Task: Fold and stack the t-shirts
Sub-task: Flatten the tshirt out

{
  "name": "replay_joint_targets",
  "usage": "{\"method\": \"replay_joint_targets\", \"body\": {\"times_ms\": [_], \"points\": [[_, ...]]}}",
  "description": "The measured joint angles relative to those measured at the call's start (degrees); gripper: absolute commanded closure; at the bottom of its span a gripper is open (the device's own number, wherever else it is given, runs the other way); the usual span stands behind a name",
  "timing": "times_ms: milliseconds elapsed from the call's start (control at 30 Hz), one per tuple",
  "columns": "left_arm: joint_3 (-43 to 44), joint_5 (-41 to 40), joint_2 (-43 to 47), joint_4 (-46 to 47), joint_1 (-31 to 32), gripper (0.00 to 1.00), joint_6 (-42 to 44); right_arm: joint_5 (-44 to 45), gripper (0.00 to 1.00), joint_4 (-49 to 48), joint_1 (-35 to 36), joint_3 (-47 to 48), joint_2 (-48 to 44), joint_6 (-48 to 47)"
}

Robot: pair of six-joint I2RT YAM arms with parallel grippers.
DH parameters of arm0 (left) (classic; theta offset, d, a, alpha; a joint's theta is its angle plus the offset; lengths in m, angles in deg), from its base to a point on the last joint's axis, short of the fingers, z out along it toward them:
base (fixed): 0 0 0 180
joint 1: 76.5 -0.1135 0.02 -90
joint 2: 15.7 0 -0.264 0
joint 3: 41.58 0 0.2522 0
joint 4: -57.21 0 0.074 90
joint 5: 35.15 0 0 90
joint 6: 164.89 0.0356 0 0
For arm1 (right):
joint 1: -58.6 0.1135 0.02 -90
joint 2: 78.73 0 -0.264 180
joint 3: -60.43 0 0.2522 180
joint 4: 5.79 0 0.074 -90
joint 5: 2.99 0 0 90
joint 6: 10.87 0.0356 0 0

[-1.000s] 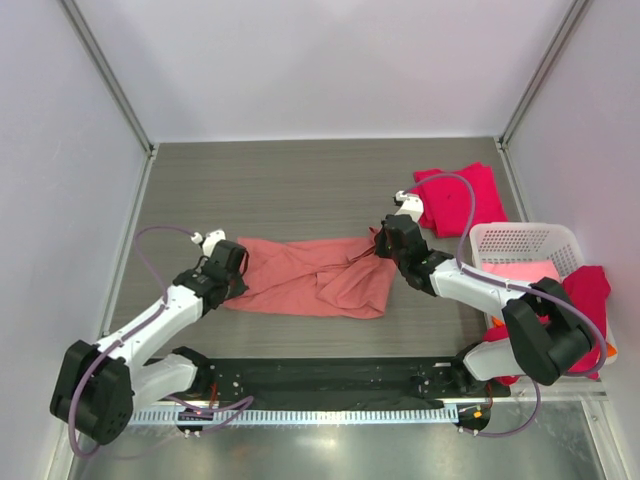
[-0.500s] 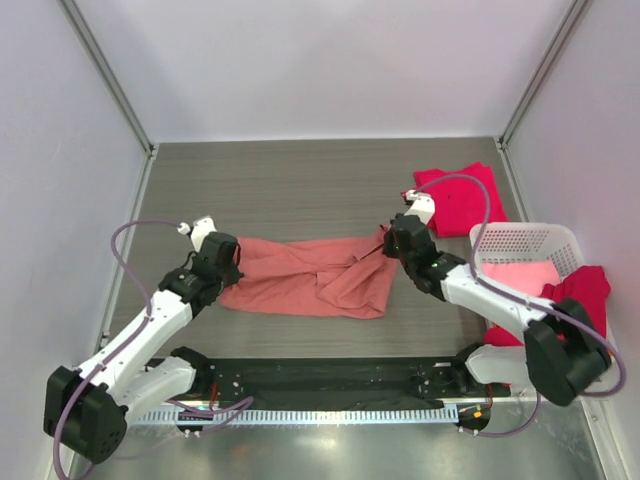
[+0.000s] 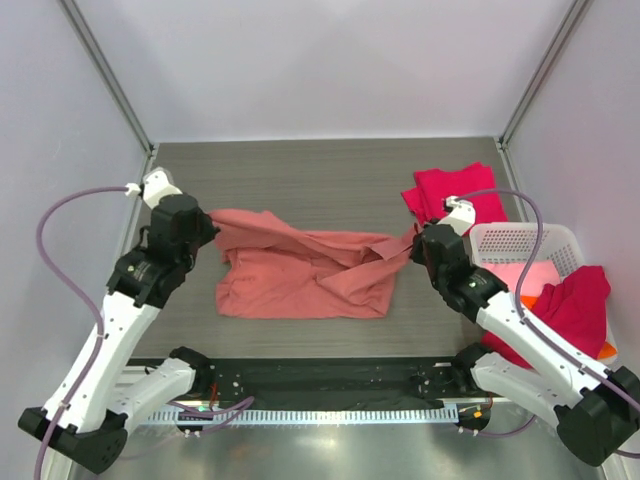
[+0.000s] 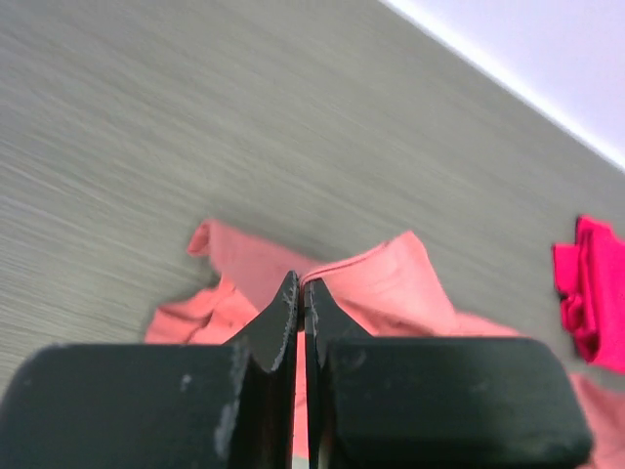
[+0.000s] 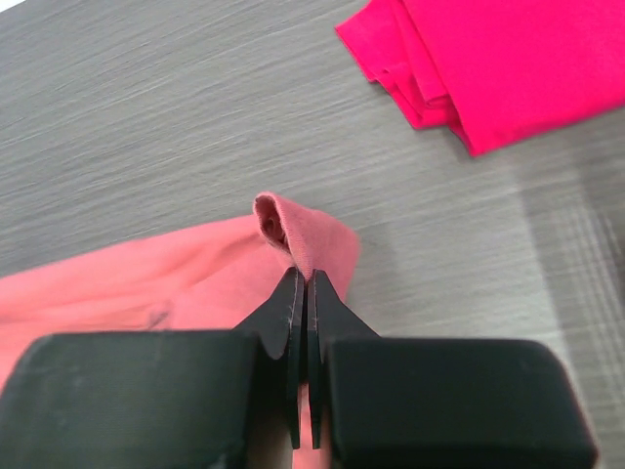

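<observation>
Both pairs of jaws are pinched tight on the salmon-pink t-shirt (image 3: 300, 280), the left gripper (image 4: 301, 289) holding a fold at its left end and the right gripper (image 5: 302, 280) one at its right. In the last second they have lifted and drawn apart, so the far edge now hangs stretched between them while the rest trails on the table (image 3: 300, 180). That looks like spreading before folding; the folded crimson t-shirt (image 3: 458, 190) lies far right.
</observation>
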Motion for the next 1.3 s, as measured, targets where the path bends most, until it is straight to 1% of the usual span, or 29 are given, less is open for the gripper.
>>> {"method": "replay_joint_targets", "body": {"times_ms": [167, 233, 300, 333, 367, 400, 500, 533, 567, 600, 667, 733, 833, 867, 900, 933, 1133, 1300], "points": [[9.86, -5.16, 1.09, -5.99, -1.97, 1.00, 3.98, 3.34, 0.99, 5.05, -0.24, 0.00, -2.51, 4.24], [12.83, -7.10, 1.53, -7.43, -2.40, 1.00, 5.64, 4.20, 0.99, 6.71, -0.37, -0.15, -2.93, 6.38], [14.14, -8.39, 2.38, -8.13, -2.56, 1.00, 6.88, 4.74, 0.96, 7.56, -0.50, -1.31, -3.54, 8.74], [14.21, -8.79, 2.86, -8.44, -2.56, 1.00, 7.58, 4.90, 0.84, 7.72, -0.50, -2.45, -3.93, 9.86], [14.03, -9.05, 3.54, -9.01, -2.56, 1.00, 8.04, 4.90, 0.76, 8.07, -0.50, -3.74, -4.26, 10.97], [13.57, -9.07, 4.13, -9.11, -2.56, 1.00, 8.44, 4.66, 0.58, 8.66, -0.50, -4.98, -4.39, 11.56], [10.51, -8.87, 6.25, -8.94, -2.56, 1.00, 9.77, 2.43, 0.47, 9.68, -0.50, -7.34, -4.39, 11.85], [9.49, -8.66, 6.64, -8.98, -2.56, 1.00, 10.19, 1.27, 0.40, 9.79, -0.55, -7.80, -4.39, 11.61], [8.44, -8.33, 6.78, -8.92, -2.56, 1.00, 10.67, -0.24, 0.39, 9.77, -0.55, -8.11, -4.42, 11.13], [7.45, -7.98, 6.73, -8.85, -2.56, 1.00, 11.04, -1.97, 0.34, 9.68, -0.57, -8.28, -4.50, 10.32], [5.81, -7.45, 6.05, -8.83, -2.56, 1.00, 11.91, -7.06, 0.34, 9.05, -0.61, -8.41, -4.83, 8.41], [5.03, -6.93, 4.94, -8.83, -2.56, 1.00, 12.57, -12.33, 0.35, 8.24, -0.59, -8.41, -4.85, 7.17], [5.01, -6.25, 2.86, -8.61, -2.56, 1.00, 13.60, -17.92, 0.37, 8.33, -0.35, -8.44, -3.85, 7.19], [5.01, -6.01, 2.27, -8.61, -2.56, 1.00, 13.81, -18.84, 0.39, 8.35, -0.28, -8.59, -3.69, 7.54], [5.01, -5.84, 1.75, -8.61, -2.56, 1.00, 13.99, -19.80, 0.50, 8.44, -0.15, -9.03, -3.74, 7.96], [5.01, -5.66, 1.42, -8.61, -2.56, 1.00, 14.08, -20.48, 0.52, 8.35, -0.09, -9.84, -4.04, 8.50], [4.98, -5.46, 1.86, -8.44, -2.56, 1.00, 14.84, -21.29, 0.51, 10.64, 0.39, -16.70, -5.31, 14.29], [4.96, -5.33, 2.43, -8.04, -2.56, 1.00, 14.99, -21.99, 0.51, 10.43, 0.63, -19.63, -5.16, 17.05]]}}
